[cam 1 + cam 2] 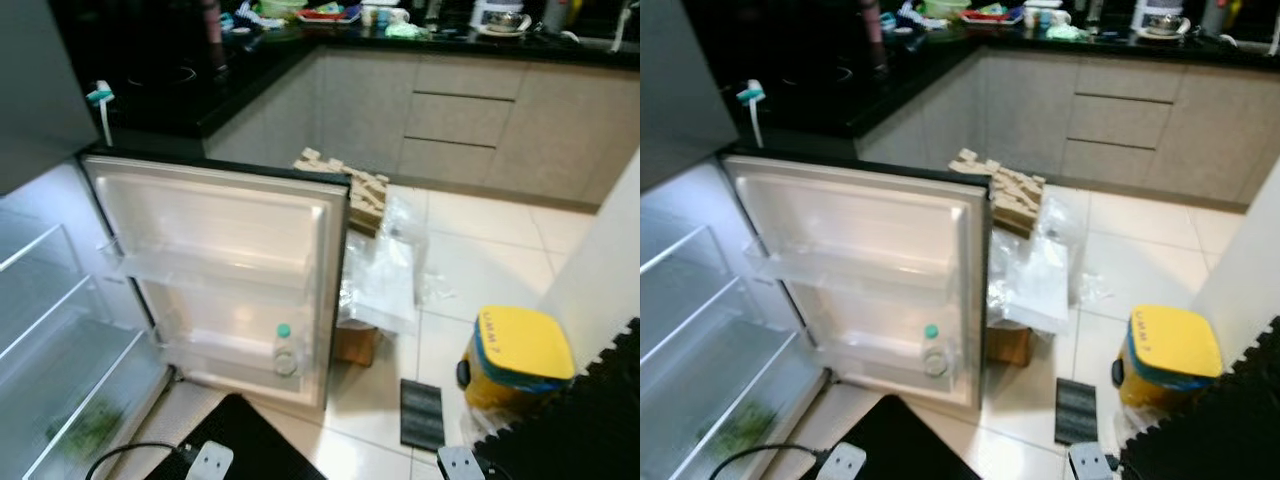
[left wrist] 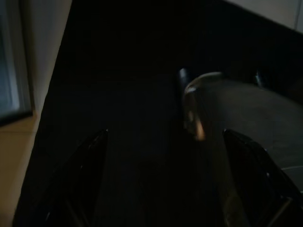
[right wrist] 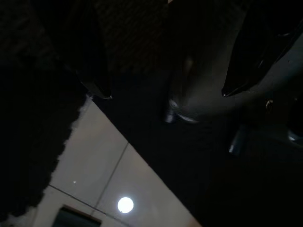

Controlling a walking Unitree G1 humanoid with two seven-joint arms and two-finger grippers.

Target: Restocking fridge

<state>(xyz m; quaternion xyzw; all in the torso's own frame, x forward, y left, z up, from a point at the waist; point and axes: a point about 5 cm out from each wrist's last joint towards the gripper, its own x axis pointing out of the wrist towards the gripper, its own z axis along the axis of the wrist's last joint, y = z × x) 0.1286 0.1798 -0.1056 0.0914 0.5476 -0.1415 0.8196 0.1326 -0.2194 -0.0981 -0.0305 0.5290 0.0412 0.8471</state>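
The fridge (image 1: 60,330) stands open at my left, its glass shelves bare and something green low in the bottom compartment (image 1: 90,430). Its door (image 1: 225,270) is swung wide toward me. A clear bottle with a green cap (image 1: 285,350) stands in the lower door shelf; the upper door shelf holds nothing. Both arms hang low in the dark. In the left wrist view my left gripper (image 2: 165,189) has its black fingers (image 2: 90,179) spread apart with nothing between them. My right gripper (image 3: 165,90) is likewise open over the tiled floor.
Cardboard and clear plastic bags (image 1: 380,275) lie piled just past the door's edge. A yellow container (image 1: 515,355) and a small dark mat (image 1: 421,413) sit on the white tiles at the right. A black counter (image 1: 200,90) and grey drawers (image 1: 460,110) line the back.
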